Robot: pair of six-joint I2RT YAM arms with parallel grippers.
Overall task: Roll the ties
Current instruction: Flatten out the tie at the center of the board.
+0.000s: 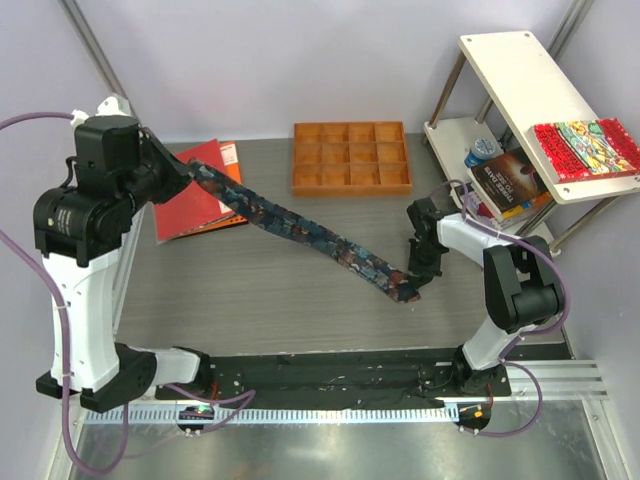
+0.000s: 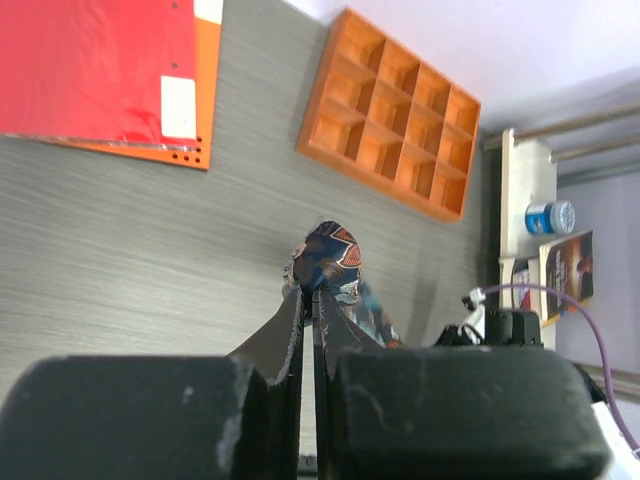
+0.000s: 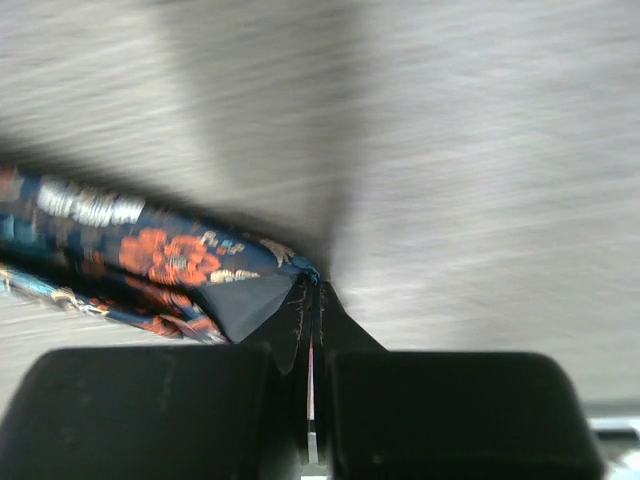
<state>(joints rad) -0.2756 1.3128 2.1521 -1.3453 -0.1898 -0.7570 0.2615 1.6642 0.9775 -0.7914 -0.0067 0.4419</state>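
Observation:
The tie [image 1: 300,232], dark navy with an orange, red and teal floral print, hangs stretched in a straight diagonal band over the grey table. My left gripper [image 1: 195,172] is raised at the upper left and is shut on the tie's one end; in the left wrist view the tie [image 2: 330,255] bunches just past the pinched fingertips of the left gripper [image 2: 311,290]. My right gripper [image 1: 412,290] sits low at the right and is shut on the other end. In the right wrist view, the tie [image 3: 170,255] trails off to the left from the right gripper [image 3: 313,285].
An orange compartment tray [image 1: 352,157] stands at the back centre. A red folder [image 1: 195,205] lies at the back left beneath the tie. A white shelf rack [image 1: 520,80] at the right holds books, a blue tin [image 1: 483,150] and a red patterned book [image 1: 585,147].

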